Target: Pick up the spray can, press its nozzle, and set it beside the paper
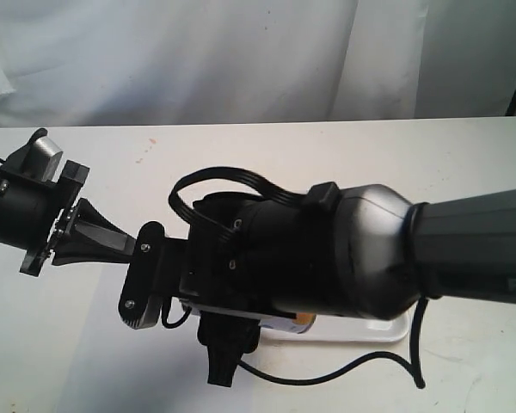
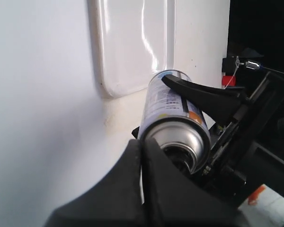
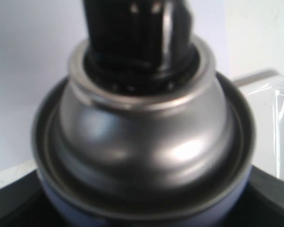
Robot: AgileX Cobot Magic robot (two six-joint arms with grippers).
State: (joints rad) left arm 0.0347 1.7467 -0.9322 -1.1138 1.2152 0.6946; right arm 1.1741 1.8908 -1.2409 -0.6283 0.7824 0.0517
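Note:
The spray can (image 2: 173,111) is held off the table, its label white with blue and yellow marks. My right gripper (image 3: 142,210) is shut on its body, with one black finger (image 2: 203,97) lying along its side. The silver domed top (image 3: 142,142) fills the right wrist view. My left gripper (image 2: 143,153) is shut, its joined tips short of that top. The black nozzle stands up from the dome, in view. In the exterior view my right arm hides the can, and the left gripper (image 1: 136,234) meets the right gripper (image 1: 143,280). The pale bluish paper (image 2: 38,94) lies below.
A glossy white rimmed tray (image 2: 132,42) lies on the table beyond the can, its corner visible under my right arm (image 1: 374,331). A black cable (image 1: 327,374) hangs under the right arm. White curtain closes off the back of the table.

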